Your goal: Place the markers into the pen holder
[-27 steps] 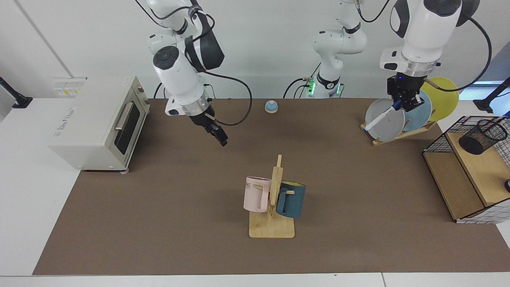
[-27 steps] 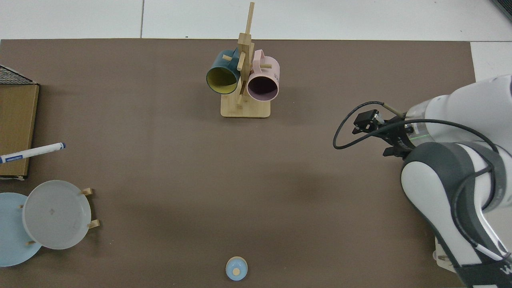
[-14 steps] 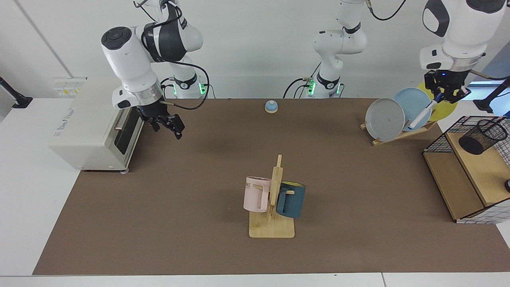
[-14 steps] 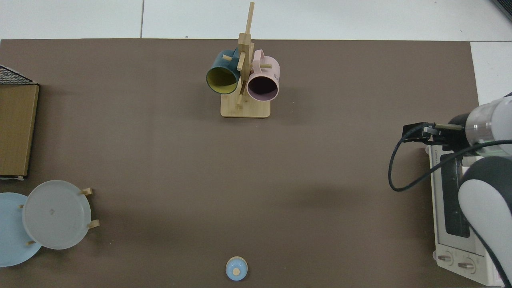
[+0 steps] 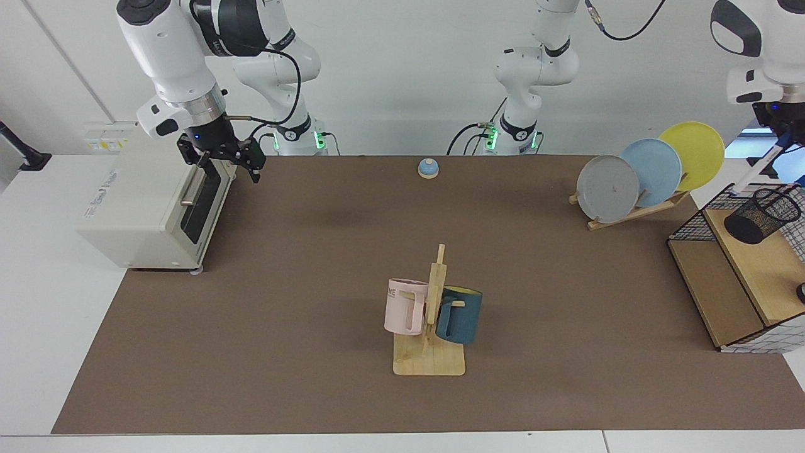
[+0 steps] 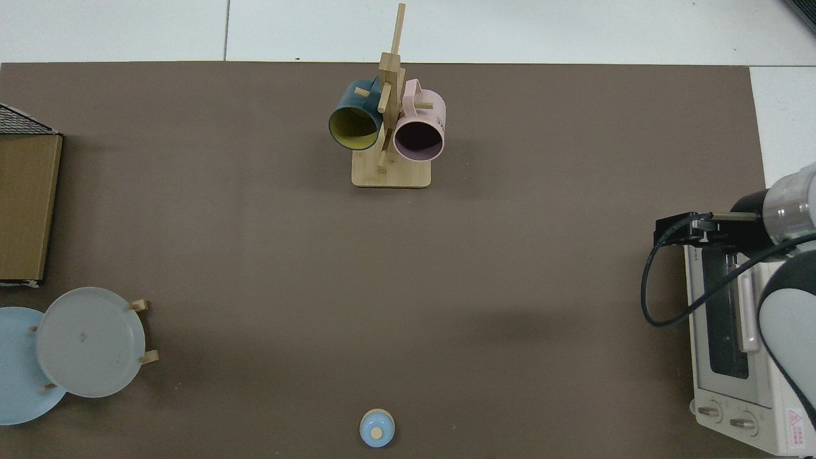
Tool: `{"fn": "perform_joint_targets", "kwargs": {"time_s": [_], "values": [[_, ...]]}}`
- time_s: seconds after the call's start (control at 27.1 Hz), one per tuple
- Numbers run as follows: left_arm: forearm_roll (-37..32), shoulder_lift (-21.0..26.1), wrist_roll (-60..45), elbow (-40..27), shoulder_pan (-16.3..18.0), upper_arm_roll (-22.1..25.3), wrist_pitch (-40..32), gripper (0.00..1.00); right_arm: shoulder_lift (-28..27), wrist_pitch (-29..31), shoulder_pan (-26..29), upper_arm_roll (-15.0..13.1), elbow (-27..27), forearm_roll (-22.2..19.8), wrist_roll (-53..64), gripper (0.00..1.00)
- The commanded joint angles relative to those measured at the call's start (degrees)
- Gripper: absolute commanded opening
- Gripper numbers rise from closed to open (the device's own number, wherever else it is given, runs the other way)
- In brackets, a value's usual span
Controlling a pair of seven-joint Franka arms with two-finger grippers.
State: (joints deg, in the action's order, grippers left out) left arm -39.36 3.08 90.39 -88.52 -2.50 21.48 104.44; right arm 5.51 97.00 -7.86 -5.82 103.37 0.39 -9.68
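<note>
A white marker (image 5: 753, 171) with a blue cap hangs slanted from my left gripper (image 5: 778, 146), which is shut on its capped upper end at the facing view's far right edge. Its lower tip sits just left of and above the pen holder (image 5: 760, 217), a black mesh cup on the upper wooden shelf of a wire basket. My right gripper (image 5: 227, 165) hovers open and holding nothing in front of the toaster oven's door; in the top view it shows as the right gripper (image 6: 676, 229) at the right. Marker and pen holder are out of the top view.
A white toaster oven (image 5: 151, 195) stands at one end of the table. The wire basket with wooden shelves (image 5: 704, 277) stands at the other, beside a rack of plates (image 5: 609, 187). A mug tree with two mugs (image 5: 431, 314) is mid-table. A small blue bell (image 5: 428, 168) sits near the arms' bases.
My left gripper carried the marker from in front of the plates up and over to the pen holder. My right arm rose a little and drew closer to the toaster oven.
</note>
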Motion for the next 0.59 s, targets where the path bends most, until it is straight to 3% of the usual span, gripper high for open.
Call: {"fn": "perform_joint_targets", "kwargs": {"time_s": [0.0, 0.11, 0.33, 0.55], "values": [[-3.9, 3.2, 4.7, 1.8, 0.9, 0.1, 3.6, 0.0, -2.9, -5.0, 1.7, 0.0, -5.5, -0.4, 2.2, 1.0], [-5.5, 3.4, 6.2, 1.8, 0.9, 0.4, 4.6, 0.0, -3.6, -8.6, 1.7, 0.0, -8.9, -0.2, 2.4, 1.0], [-10.3, 8.9, 10.4, 3.7, 1.0, 0.8, 8.7, 0.0, -3.1, -8.7, 1.4, 0.1, -8.5, 0.1, 2.3, 1.0], [-10.9, 10.1, 10.3, 4.1, 1.6, 0.5, 8.7, 0.0, -2.9, -8.1, 1.3, 0.1, -8.1, 0.1, 1.8, 1.0]]}}
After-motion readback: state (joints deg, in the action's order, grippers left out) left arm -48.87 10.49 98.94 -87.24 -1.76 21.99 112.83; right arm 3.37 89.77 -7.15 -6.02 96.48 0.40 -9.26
